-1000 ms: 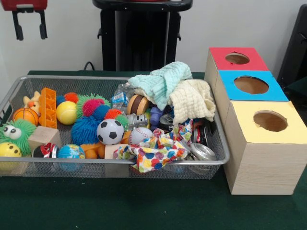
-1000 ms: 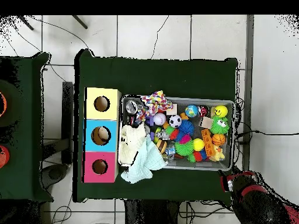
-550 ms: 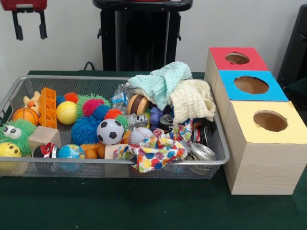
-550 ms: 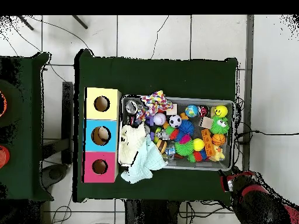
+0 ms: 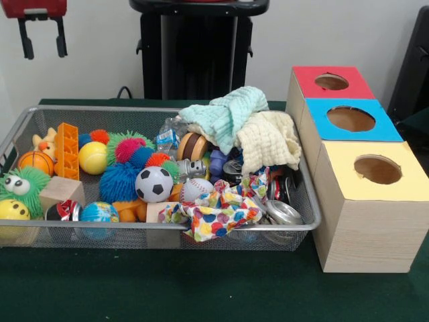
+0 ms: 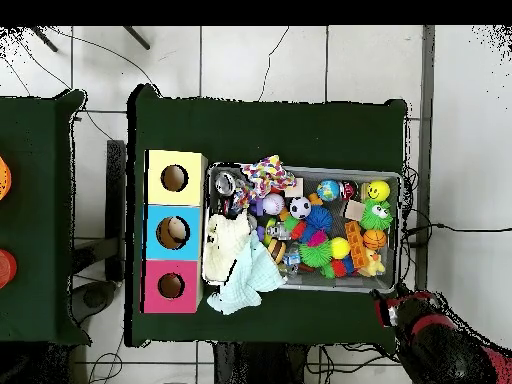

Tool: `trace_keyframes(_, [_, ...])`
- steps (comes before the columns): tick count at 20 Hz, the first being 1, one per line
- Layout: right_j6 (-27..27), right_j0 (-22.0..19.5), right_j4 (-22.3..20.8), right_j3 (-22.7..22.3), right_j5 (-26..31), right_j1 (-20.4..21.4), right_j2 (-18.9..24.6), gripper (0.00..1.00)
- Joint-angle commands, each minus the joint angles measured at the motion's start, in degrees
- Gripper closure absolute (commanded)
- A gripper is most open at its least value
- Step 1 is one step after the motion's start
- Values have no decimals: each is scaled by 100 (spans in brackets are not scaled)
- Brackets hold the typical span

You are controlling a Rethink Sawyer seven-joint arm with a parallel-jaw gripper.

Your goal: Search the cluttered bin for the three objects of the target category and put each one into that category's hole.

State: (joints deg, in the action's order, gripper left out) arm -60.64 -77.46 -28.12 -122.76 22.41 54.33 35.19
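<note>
While the tool (image 5: 41,40) hangs drawn back above the far left corner of the bin (image 5: 201,227), its two fingers parted and empty, any descent into the packed toys risks bumping the orange block near the bin's left end. Which category is the target cannot be told. The boxes (image 5: 362,168) stand just beside the bin's right end on the surface (image 5: 201,288), well apart from the tool.

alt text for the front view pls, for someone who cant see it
A wire mesh bin on a green table is heaped with toys, including a soccer ball, a baseball and cloths. To its right stand three wooden boxes with round holes, topped red, blue and yellow. The open gripper hangs at top left.
</note>
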Motion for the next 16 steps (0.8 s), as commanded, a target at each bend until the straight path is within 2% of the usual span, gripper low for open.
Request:
trace_keyframes(1, [-9,231,-377,496,374,-452,-22,0])
trace_keyframes(2, [7,203,-365,460,353,-415,3,0])
trace_keyframes(5, [-103,375,-634,669,153,-768,-246,0])
trace_keyframes(10, [-338,691,-895,884,67,-976,-591,0])
trace_keyframes(16, [-291,749,-954,1179,115,-1394,-661,0])
